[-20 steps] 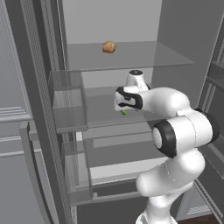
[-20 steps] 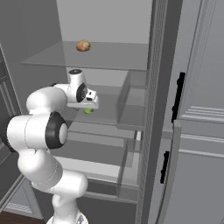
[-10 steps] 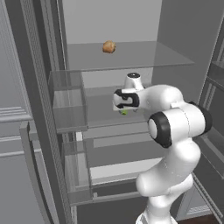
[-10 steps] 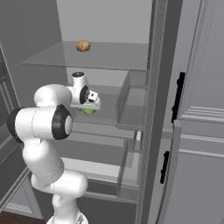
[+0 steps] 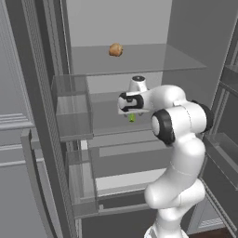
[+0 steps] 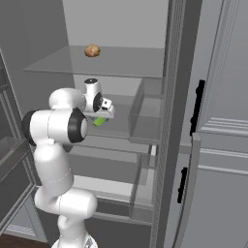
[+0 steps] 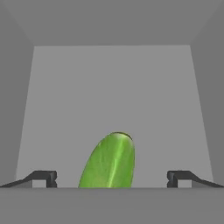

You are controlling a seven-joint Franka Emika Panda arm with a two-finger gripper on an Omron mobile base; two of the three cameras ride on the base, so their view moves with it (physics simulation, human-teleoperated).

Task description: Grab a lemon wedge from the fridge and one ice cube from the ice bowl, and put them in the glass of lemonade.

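Above, tan lump (image 5: 115,49) sits apart from gripper (image 5: 131,118)

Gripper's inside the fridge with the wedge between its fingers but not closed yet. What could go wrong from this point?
1. In the hand view the gripper stands open, its fingertips well apart from the lemon wedge; closing off-centre could push the wedge away instead of pinching it.
2. The wedge looks small and rounded, so it may slip out during retraction.
3. The arm reaches between clear shelves of the fridge; lifting steeply could bump the shelf above.
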